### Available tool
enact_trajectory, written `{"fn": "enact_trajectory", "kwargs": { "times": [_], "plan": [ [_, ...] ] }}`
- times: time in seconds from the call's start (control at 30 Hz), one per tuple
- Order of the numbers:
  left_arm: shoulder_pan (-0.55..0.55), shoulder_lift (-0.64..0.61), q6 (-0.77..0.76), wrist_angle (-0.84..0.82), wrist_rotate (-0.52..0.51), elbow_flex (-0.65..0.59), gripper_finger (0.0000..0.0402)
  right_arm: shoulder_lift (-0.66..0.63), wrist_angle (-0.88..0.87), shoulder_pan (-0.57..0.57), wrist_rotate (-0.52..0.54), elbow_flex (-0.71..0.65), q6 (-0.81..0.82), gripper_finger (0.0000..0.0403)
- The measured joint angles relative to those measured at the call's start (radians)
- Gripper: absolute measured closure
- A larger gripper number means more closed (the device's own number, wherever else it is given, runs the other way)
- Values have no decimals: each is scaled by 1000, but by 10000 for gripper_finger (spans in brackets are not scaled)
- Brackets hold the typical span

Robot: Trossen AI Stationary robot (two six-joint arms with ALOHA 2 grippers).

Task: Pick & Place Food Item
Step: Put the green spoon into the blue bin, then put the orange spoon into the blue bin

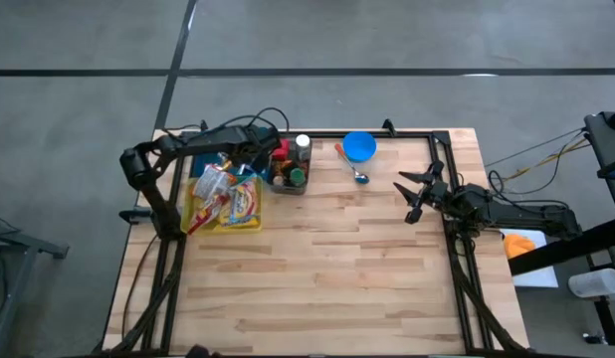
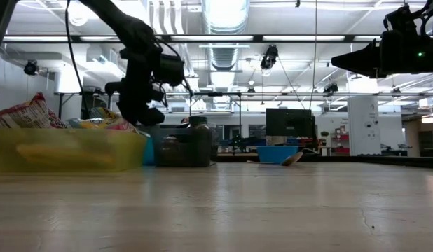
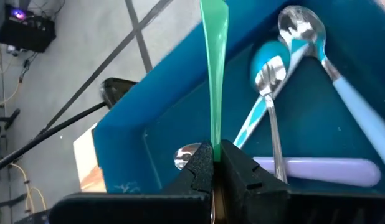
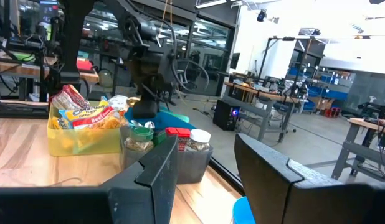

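My left gripper [image 3: 214, 163] is shut on a thin green utensil handle [image 3: 214, 74] above a blue bin [image 3: 174, 106]. In the bin lie spoons with light blue handles [image 3: 267, 93] and a lilac handle [image 3: 317, 169]. In the high view this gripper [image 1: 256, 154] hovers at the far left, behind a yellow bin [image 1: 250, 224] of snack packets [image 1: 228, 194]. My right gripper [image 1: 415, 196] waits open near the right edge, with nothing between its fingers [image 4: 161, 168]. My left gripper pinches the green handle's narrow end [image 3: 215, 135] between its two fingers. The handle runs on straight ahead of the fingertips, widening toward its free end, and slants down over the bin. A shiny metal part [image 3: 186, 155] shows beside one finger. I cannot tell whether the utensil touches the bin.
A dark caddy of spice jars [image 1: 290, 167] stands right of the yellow bin. A blue bowl [image 1: 359, 147] and a spoon [image 1: 357, 171] lie at the far edge. The near half of the wooden table [image 1: 327, 288] is bare.
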Motion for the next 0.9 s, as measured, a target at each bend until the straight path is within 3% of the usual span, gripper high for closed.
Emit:
{"fn": "enact_trajectory", "kwargs": {
  "times": [0.53,0.9],
  "plan": [
    [61,0,90,109,4,-78,388,0,0,0,0,0,0,246],
    [105,0,151,173,79,-85,288,0,0,0,0,0,0,246]
  ]
}}
